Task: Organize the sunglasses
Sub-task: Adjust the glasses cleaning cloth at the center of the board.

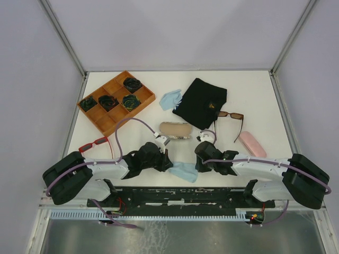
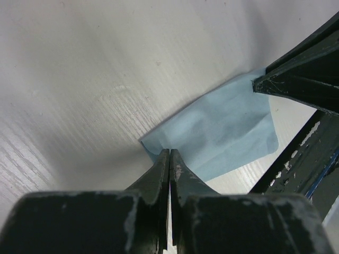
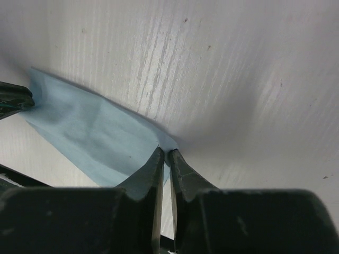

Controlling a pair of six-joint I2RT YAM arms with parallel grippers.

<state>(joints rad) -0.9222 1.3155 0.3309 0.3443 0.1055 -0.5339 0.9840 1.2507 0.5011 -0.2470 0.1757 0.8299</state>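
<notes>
The brown-tinted sunglasses point(image 1: 230, 115) are lying unfolded on the right half of the counter point(image 1: 254, 95). Their lenses are sitting just beside the right corner of a black cloth point(image 1: 201, 103), and their thin arms are pointing toward the near edge. The red sunglasses point(image 1: 94, 143) are lying well apart from them at the counter's left side. They are just in front of the near corner of a wooden tray point(image 1: 106, 123) and beside the left arm's cable. Neither pair is being touched.

A pink case point(image 1: 251, 144) is resting near the tip of one arm of the brown-tinted pair. A tan patterned case point(image 1: 175, 129) is lying in the middle, between the black cloth and the arms. The tray's compartments are holding dark coiled items that are too small to identify. A small pale blue cloth point(image 1: 170, 99) is lying between the tray and the black cloth.

At the near edge, both arms are reaching inward to a blue wipe point(image 1: 185, 172) lying flat on the counter. The left pincer point(image 2: 169, 153) is pressing its jaws fully together on one corner of the wipe. The right pincer point(image 3: 164, 153) is pinching the opposite corner, with only a hairline gap showing between its jaws. Each wrist view is showing the other pincer's dark tip at the far end of the wipe.
</notes>
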